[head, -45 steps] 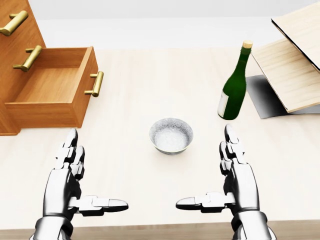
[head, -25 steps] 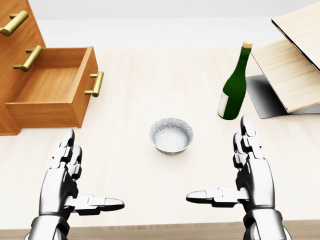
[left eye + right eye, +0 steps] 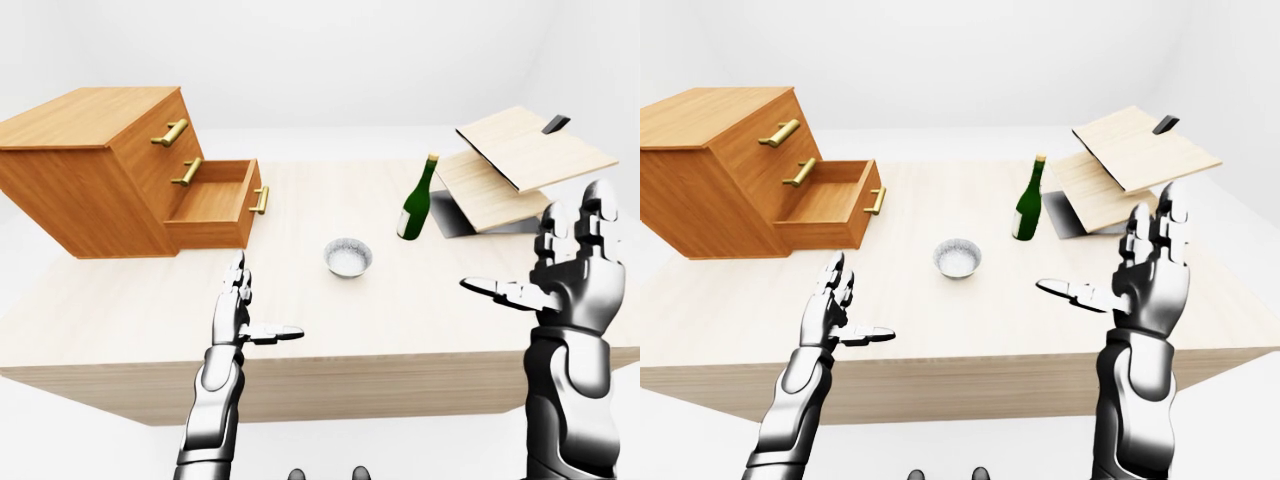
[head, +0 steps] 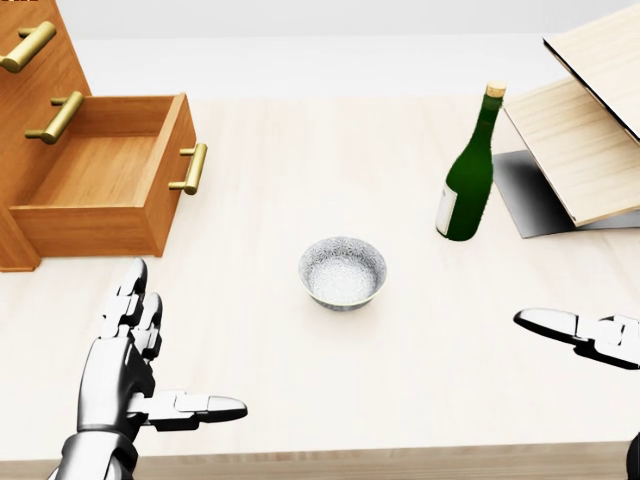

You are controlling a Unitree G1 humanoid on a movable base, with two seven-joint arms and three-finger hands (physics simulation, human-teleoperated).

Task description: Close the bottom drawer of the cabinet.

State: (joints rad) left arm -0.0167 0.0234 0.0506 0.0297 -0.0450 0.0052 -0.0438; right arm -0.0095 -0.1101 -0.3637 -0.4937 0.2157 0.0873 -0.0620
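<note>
Wooden cabinet [image 3: 95, 170], bottom drawer [image 4: 105, 180] pulled out, nothing visible inside.
Small grey bowl [image 4: 342, 271], contents unclear, right of drawer; both silver hands [image 4: 125, 375] [image 3: 1150, 275] open, fingers spread, holding nothing.

Wooden cabinet [image 3: 95, 175] at table's left, bottom drawer [image 4: 110, 175] pulled fully open, brass handle [image 4: 190, 168], empty inside

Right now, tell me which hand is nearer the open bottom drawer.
Left. The left hand hovers open over the table just below the open bottom drawer in the head view. The right hand is raised far across at the right, beyond the bowl and green bottle.
</note>
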